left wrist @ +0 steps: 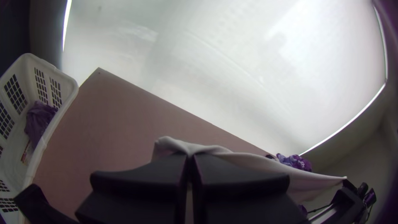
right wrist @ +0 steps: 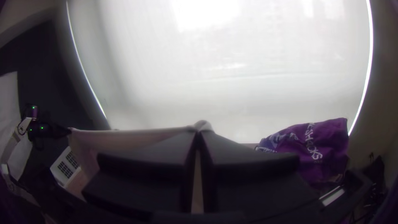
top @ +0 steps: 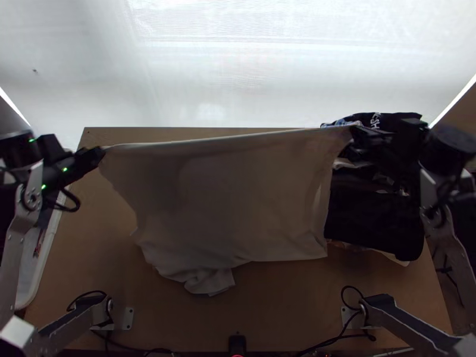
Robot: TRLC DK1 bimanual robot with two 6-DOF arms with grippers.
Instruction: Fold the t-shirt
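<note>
Pale t-shirt [top: 220,202], one: hung taut near the worktop [top: 285,297]'s far edge; left claw [top: 99,153] and right claw [top: 356,132] each clamped a top corner, closed tight.

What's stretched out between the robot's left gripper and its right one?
A pale t-shirt: the top view shows its upper edge pulled nearly straight between the left gripper and right gripper.

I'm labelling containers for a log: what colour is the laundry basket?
The laundry basket is white; it shows best in the left wrist view.
</note>
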